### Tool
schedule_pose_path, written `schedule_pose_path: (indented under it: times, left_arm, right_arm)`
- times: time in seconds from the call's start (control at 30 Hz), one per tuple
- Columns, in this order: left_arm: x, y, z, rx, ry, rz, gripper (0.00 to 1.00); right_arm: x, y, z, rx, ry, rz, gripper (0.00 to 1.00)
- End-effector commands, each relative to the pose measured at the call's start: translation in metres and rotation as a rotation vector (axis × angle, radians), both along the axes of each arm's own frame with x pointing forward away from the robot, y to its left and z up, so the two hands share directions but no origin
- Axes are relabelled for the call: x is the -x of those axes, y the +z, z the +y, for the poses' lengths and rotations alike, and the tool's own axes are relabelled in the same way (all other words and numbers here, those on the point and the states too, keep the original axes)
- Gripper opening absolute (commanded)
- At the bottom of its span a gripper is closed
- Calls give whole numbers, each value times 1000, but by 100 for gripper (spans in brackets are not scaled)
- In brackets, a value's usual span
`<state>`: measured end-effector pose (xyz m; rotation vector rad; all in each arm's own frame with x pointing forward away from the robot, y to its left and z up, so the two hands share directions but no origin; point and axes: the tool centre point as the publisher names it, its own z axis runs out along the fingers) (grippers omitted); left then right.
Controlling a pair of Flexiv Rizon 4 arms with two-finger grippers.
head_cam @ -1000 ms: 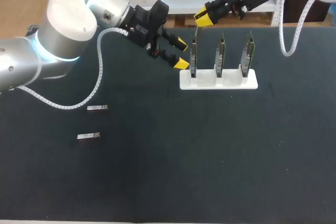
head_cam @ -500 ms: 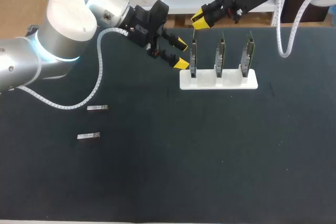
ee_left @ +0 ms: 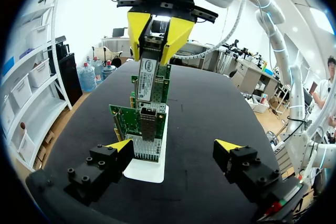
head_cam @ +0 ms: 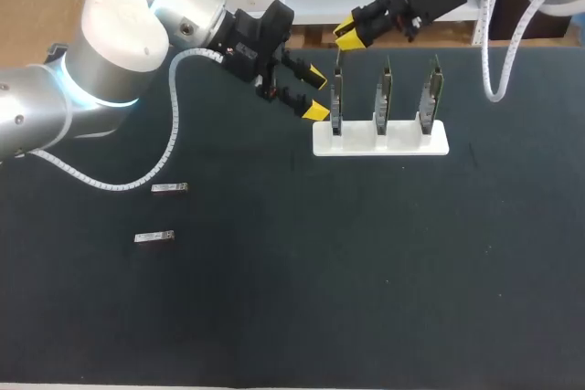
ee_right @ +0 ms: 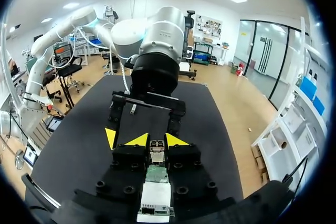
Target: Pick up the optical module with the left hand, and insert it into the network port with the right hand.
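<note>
Motion has nearly stopped: over the last second the right end effector (head_cam: 352,34) barely moved and still hangs above the end network card (head_cam: 336,98). Its fingers are clamped on the optical module (ee_left: 147,80), which points down at the port (ee_left: 148,124) directly beneath. Alignment looks done; pressing down remains. The left end effector (head_cam: 313,93) sits beside that card, spread wide, holding nothing.
</note>
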<state>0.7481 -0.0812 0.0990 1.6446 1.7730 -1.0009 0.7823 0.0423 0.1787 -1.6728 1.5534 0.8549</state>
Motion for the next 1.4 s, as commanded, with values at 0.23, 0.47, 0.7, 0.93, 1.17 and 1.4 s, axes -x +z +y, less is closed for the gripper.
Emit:
schedule_pose_path:
  times: [0.23, 0.47, 0.7, 0.93, 1.17, 1.4]
  left_arm:
    - [2, 0, 0, -3, 5, -2, 100]
    - [2, 0, 0, -3, 5, -2, 100]
    - [2, 0, 0, -3, 5, -2, 100]
    - [2, 0, 0, -3, 5, -2, 100]
    - [2, 0, 0, -3, 5, -2, 100]
    - [2, 0, 0, -3, 5, -2, 100]
  right_arm:
    - [3, -5, 1, -3, -1, 8, 0]
    - [4, -8, 1, -1, 1, 19, 0]
    - [5, -10, 4, 6, 1, 22, 0]
    - [5, -11, 8, 5, -2, 29, 0]
    - [6, -14, 8, 25, -7, 21, 0]
    - [7, -15, 8, 29, -17, 19, 0]
